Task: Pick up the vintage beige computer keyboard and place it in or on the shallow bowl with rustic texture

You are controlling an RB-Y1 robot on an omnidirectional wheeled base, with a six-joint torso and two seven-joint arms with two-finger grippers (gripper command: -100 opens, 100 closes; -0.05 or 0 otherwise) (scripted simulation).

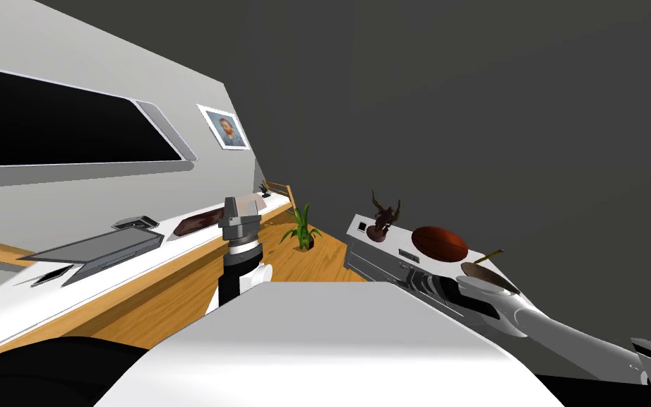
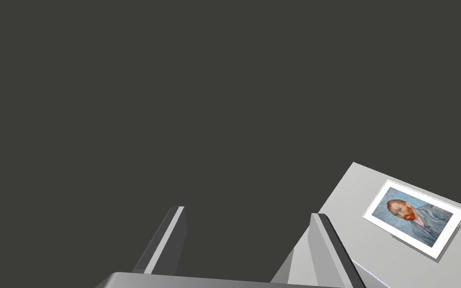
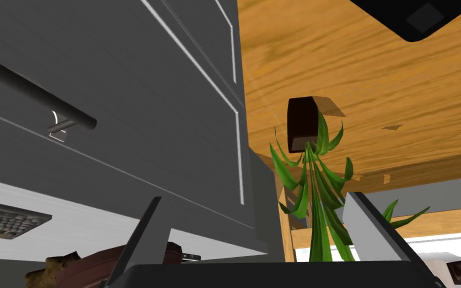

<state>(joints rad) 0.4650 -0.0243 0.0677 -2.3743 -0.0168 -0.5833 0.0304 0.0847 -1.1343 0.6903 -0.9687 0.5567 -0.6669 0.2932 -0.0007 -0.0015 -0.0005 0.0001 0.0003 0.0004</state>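
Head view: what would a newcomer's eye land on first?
The red-brown oval ball on the white cabinet at right, a dark antlered figurine beside it. A green potted plant stands on the wooden floor left of the cabinet. A bearded man's portrait hangs on the light wall.

Keyboard [image 3: 5, 220] (grey keys) edge-cropped; bowl [image 1: 493, 275] perhaps part-hidden behind right arm [image 1: 504, 311]
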